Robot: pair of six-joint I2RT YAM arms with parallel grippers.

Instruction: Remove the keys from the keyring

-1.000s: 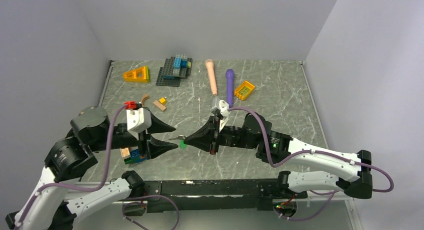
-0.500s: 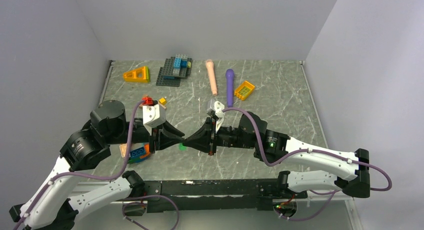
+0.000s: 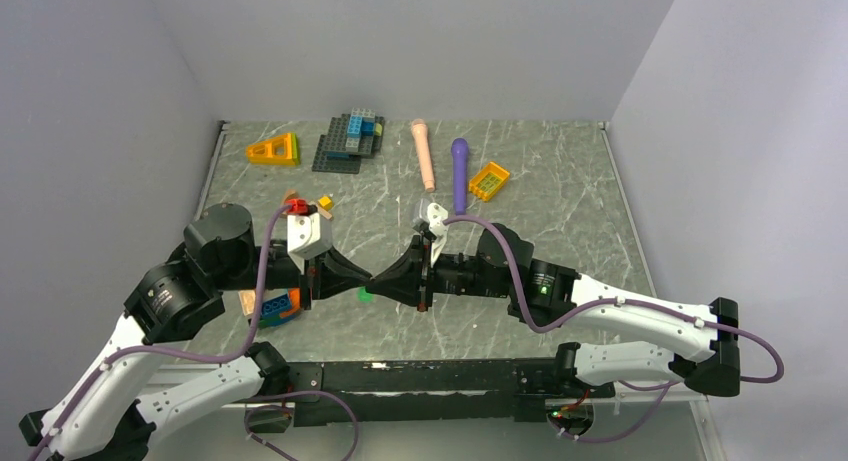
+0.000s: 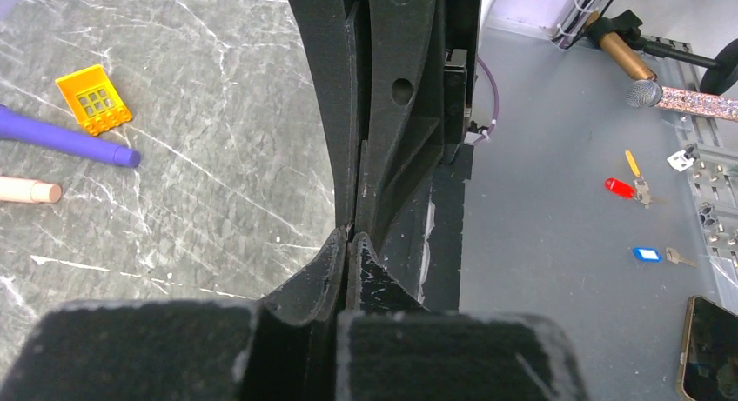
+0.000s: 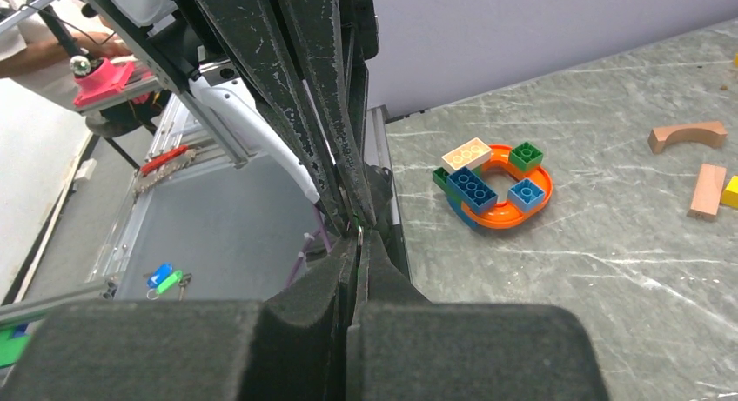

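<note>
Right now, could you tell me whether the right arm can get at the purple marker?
Probably not yet: the right gripper is shut on the keyring, tip to tip with the left gripper. The marker lies close by with nothing lying between, so the way itself looks free.

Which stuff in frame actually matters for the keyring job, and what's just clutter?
Job:
- keyring, at the meeting fingertips
- green key tag
- left hand, shut
- right hand, shut

Clutter:
- brick stack on grey plate
- orange wedge
- peach stick
- purple marker
- yellow grid piece
- orange ring with bricks
- wooden arch
</note>
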